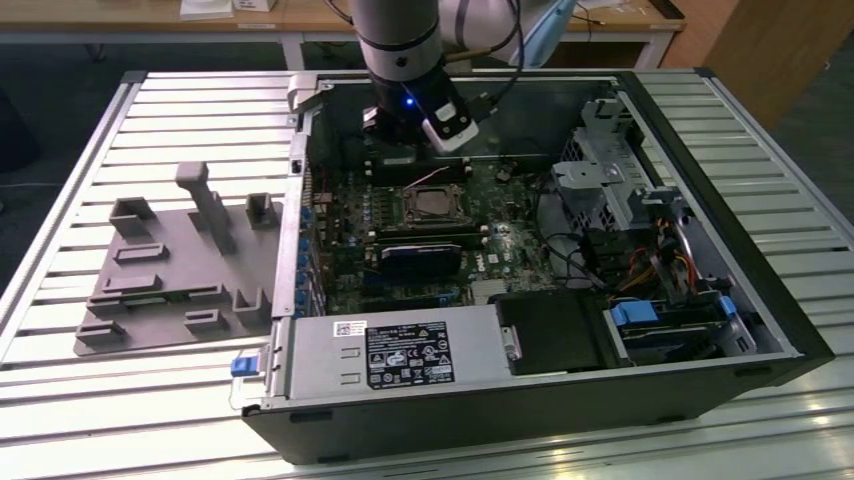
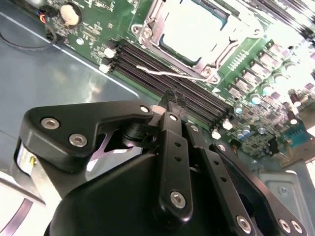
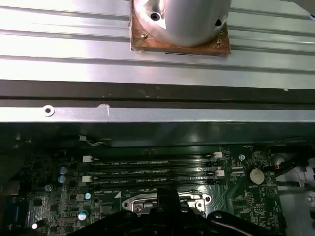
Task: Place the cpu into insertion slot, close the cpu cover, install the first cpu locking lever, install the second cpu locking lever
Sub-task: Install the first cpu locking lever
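Slats of a metal table [image 1: 80, 400] carry an open computer case [image 1: 747, 330] in the exterior view, with a grey fixture plate [image 1: 174, 270] lying just beside it on the exterior view's left. The arm [image 1: 398, 40] stands over the far part of the case, and the gripper [image 1: 420, 148] hangs above the green board [image 1: 501, 250] near the insertion slot [image 1: 430, 205], whose contents are hard to make out from here. The second wrist view settles that: the cpu [image 2: 194, 27] sits in the slot, its pale top showing through the window of the cpu cover [image 2: 150, 24], which lies down around it. A thin silvery lever rod [image 2: 170, 73] stretches across the long black memory slots [image 2: 130, 59] beside the socket. Here the black fingertips [image 2: 172, 101] are pressed together with nothing between them, poised over those slots; whether they touch the rod I cannot tell. The first wrist view adds the arm's round base [image 3: 179, 19] bolted to the table and the case wall [image 3: 147, 115] behind the memory slots.
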### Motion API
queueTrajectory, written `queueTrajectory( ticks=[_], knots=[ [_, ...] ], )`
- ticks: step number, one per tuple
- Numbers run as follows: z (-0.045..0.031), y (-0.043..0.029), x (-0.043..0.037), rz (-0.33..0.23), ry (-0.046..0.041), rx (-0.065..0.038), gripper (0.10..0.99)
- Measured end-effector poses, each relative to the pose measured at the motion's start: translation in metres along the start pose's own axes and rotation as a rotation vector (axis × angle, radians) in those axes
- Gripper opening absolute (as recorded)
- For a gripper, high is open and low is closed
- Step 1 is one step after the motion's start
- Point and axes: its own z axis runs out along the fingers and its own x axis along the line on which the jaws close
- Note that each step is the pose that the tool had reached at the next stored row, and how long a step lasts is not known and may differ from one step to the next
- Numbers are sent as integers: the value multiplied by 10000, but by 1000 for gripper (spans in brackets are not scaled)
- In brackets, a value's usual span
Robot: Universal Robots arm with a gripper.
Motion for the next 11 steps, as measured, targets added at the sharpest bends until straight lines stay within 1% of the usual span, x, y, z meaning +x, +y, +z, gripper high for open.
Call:
queueTrajectory(
  ticks=[4, 6, 9, 11],
  knots=[
    [33, -22, 6, -34, -155, -9, 102],
    [54, -35, 9, -46, -216, -12, 102],
    [90, -56, 15, -55, -271, -14, 102],
    [117, -65, 16, -54, -282, -25, 102]
  ],
)
